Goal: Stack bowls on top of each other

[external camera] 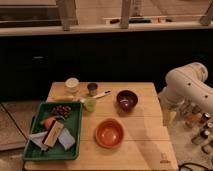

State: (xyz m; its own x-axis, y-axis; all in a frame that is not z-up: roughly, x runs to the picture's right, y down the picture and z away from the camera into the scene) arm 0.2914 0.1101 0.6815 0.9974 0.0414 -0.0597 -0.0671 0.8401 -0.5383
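On your left, a green plastic tray (pixel 29 150) sits on the near-left part of the light wooden table (pixel 145 150). It holds a dark reddish-brown cluster (pixel 62 110), an orange piece (pixel 48 121), a wooden-backed block (pixel 54 133) and two pale blue-grey packets (pixel 37 139). Beyond the tray you see three cups: a white one (pixel 72 84), a small metal one (pixel 92 88) and a green one (pixel 90 104), with a white utensil (pixel 100 95) lying slantwise between them.

You have two bowls, both upright with their mouths facing up, sitting apart and not stacked. The orange round bowl (pixel 109 132) is near the table's middle. The dark maroon round bowl (pixel 127 99) is farther back and slightly right. Being round, neither has a long axis.

A small mark (pixel 163 161) at the near-right corner is too small to read.

The white robot arm (pixel 189 82) stands off the right edge. Its gripper (pixel 168 116) hangs low beside that edge, well apart from both bowls. You cannot tell its state.
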